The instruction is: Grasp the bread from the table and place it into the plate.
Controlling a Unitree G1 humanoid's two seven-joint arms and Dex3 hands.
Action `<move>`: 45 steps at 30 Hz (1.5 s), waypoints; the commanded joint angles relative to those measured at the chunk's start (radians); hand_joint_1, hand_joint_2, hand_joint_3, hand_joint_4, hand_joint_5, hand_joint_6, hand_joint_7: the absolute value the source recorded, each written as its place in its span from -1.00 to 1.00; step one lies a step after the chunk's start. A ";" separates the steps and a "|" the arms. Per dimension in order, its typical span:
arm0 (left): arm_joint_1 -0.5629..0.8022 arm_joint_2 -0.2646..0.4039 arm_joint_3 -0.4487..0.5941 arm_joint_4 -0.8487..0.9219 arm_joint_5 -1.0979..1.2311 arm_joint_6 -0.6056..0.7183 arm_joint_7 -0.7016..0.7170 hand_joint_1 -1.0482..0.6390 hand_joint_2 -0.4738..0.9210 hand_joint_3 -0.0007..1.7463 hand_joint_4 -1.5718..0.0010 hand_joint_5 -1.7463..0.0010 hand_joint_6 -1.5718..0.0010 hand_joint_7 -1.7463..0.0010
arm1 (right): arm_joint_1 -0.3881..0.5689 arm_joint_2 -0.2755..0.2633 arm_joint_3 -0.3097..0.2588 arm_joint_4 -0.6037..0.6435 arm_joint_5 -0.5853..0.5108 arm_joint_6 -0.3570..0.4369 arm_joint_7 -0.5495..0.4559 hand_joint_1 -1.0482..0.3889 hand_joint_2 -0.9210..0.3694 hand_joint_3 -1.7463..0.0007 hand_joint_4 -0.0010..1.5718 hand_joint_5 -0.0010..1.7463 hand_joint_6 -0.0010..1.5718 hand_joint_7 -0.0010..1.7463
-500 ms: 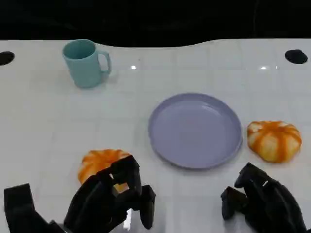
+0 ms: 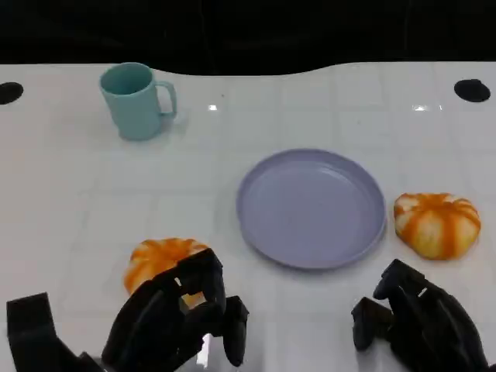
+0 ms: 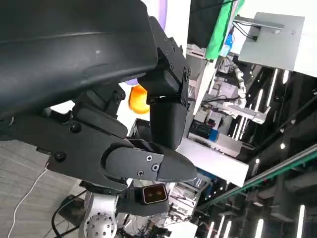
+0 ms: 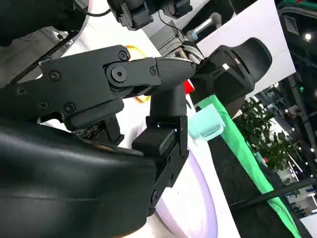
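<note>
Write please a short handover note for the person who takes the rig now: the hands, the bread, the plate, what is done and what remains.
Left hand: empty, fingers curled just over the near bread, not gripping it.
Right hand: empty, low at the near right.
Second bread lies right of the purple plate, which holds nothing.
Done: nothing yet.
Left: grasp a bread and place it into the plate.

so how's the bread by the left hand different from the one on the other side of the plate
The near bread lies just beyond the left hand, whose fingers partly cover it; the far bread lies in full view, apart from the right hand. The near bread sits clear of the plate, while the far bread almost meets its rim. The far bread shows more pale stripes. Both are round, orange, and rest on the table.
</note>
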 commanded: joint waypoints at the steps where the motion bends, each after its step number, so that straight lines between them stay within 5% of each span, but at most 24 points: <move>1: 0.004 0.006 0.005 0.000 0.005 -0.011 -0.010 -0.57 1.00 -0.73 -0.11 -1.00 0.21 -0.99 | 0.008 -0.007 -0.002 0.002 0.005 0.000 -0.001 -0.30 -1.00 0.74 0.00 0.88 -0.11 0.57; 13: -0.001 0.012 0.013 -0.011 0.011 -0.029 -0.009 -0.60 1.00 -0.71 -0.06 -1.00 0.25 -0.93 | 0.010 -0.007 0.000 -0.002 -0.001 -0.013 0.001 -0.32 -1.00 0.72 0.00 0.92 -0.10 0.59; 16: -0.024 0.033 0.026 -0.008 0.043 -0.082 -0.009 -0.60 1.00 -0.73 0.18 -0.94 0.25 -0.56 | 0.009 -0.006 -0.001 0.001 0.000 -0.014 0.002 -0.31 -1.00 0.71 -0.02 0.94 -0.12 0.60; 21: -0.084 0.150 0.048 -0.018 0.266 -0.286 0.040 -0.73 1.00 -0.66 0.38 -0.21 0.38 0.41 | 0.006 -0.006 0.000 0.005 -0.005 -0.025 0.002 -0.33 -1.00 0.71 -0.02 0.94 -0.12 0.61; 26: -0.107 0.253 0.063 -0.062 0.537 -0.463 0.171 -0.63 1.00 -0.86 0.62 0.19 0.50 0.84 | 0.002 -0.007 -0.001 0.007 -0.002 -0.025 0.005 -0.32 -1.00 0.69 -0.02 0.94 -0.12 0.61; 35: -0.112 0.435 0.056 -0.297 1.200 -0.441 0.416 -0.72 1.00 -0.93 0.75 0.53 0.72 1.00 | 0.006 -0.011 -0.003 -0.003 0.007 -0.005 0.006 -0.31 -1.00 0.71 -0.01 0.93 -0.11 0.60; 45: -0.189 0.466 -0.118 -0.256 1.545 -0.240 0.407 -0.69 0.98 -1.00 0.62 0.85 0.67 1.00 | 0.026 -0.013 0.004 -0.033 0.005 0.008 -0.002 -0.32 -1.00 0.70 -0.01 0.93 -0.12 0.62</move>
